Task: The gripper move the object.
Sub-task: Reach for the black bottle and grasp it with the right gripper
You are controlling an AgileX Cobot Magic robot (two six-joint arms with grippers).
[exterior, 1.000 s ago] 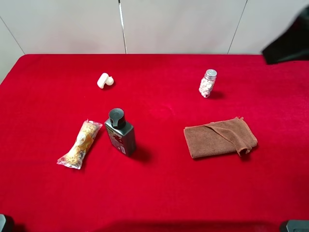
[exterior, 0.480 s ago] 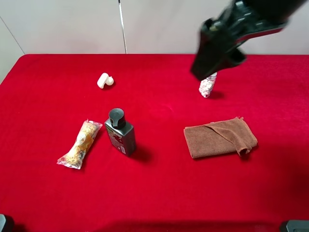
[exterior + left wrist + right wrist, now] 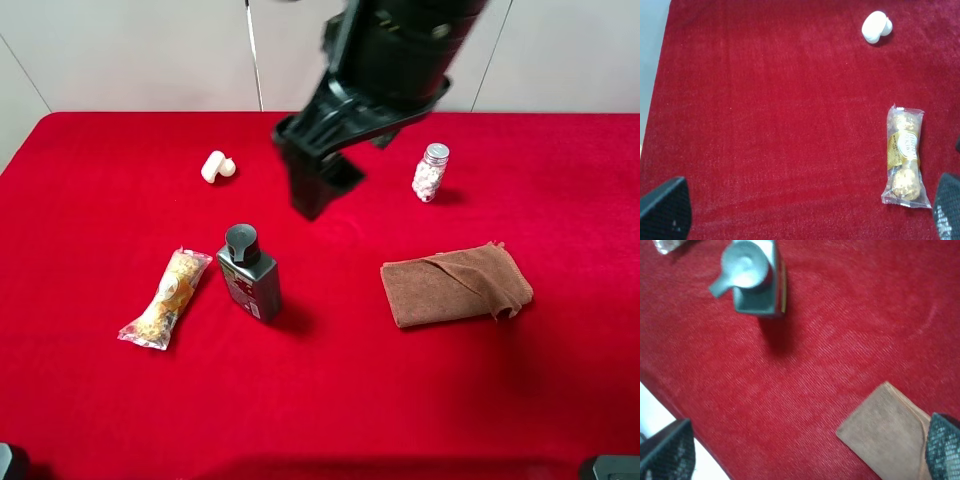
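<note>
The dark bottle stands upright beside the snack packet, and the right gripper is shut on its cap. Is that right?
No. The right gripper is open and clear of the dark bottle, touching nothing, as the right wrist view shows. The bottle does stand upright beside the snack packet.

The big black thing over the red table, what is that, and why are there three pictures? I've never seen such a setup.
That is one arm of a two-armed robot, ending in its right gripper, black jaws for grasping. The wide picture comes from a camera mounted high above the table. The other two come from cameras on each arm's wrist; the left gripper shows only as dark tips at the picture's corners. On the table are a dark grey bottle, a snack packet, a folded brown cloth, a jar of pills and a small white object. Both grippers are open and hold nothing.
</note>
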